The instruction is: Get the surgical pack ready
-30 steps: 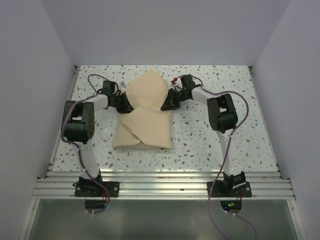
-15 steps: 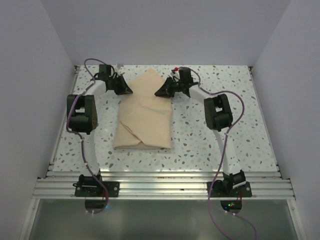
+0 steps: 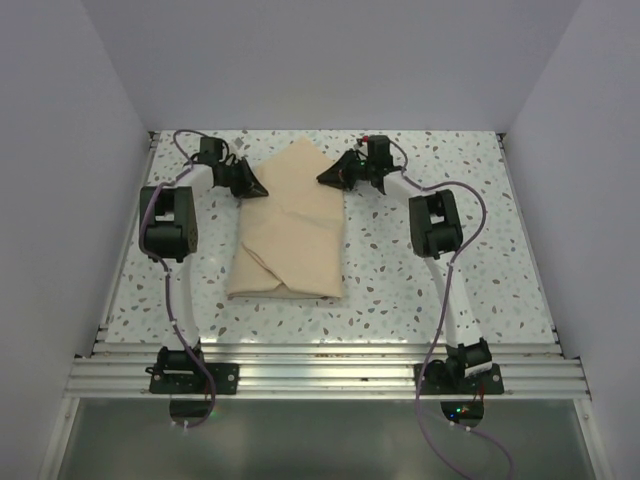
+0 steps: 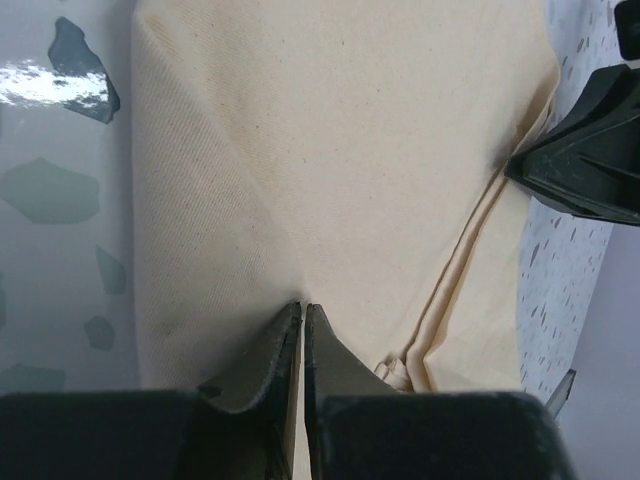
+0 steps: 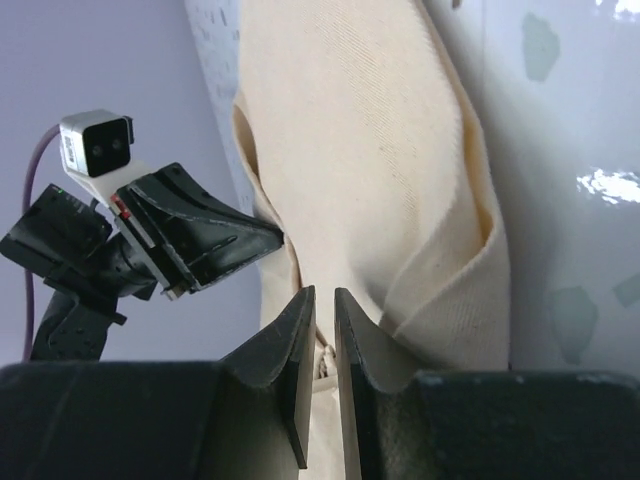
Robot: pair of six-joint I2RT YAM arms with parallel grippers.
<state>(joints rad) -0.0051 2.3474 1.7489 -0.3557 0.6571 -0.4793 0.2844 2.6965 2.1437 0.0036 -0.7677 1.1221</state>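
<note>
Tan cloth (image 3: pixel 290 240) of the surgical pack lies folded on the speckled table (image 3: pixel 430 280), midway between my two arms. Its near part is a squared bundle, and its far flap narrows to a point toward the back wall.

My left gripper (image 3: pixel 256 187) is down at the left edge of that far flap. In my left wrist view the fingers (image 4: pixel 275 350) are pressed almost together with only a thin slit between them. The cloth puckers into a crease that runs right to their tips, so I read them as pinched on the fabric.

My right gripper (image 3: pixel 326 180) is at the flap's right edge, facing the left one across the cloth. Its fingers (image 5: pixel 285 360) stand a narrow gap apart, with a bit of hem showing between them, clamped on the cloth's folded edge. From that wrist I see my left gripper just across the flap, low against the fabric.
</note>
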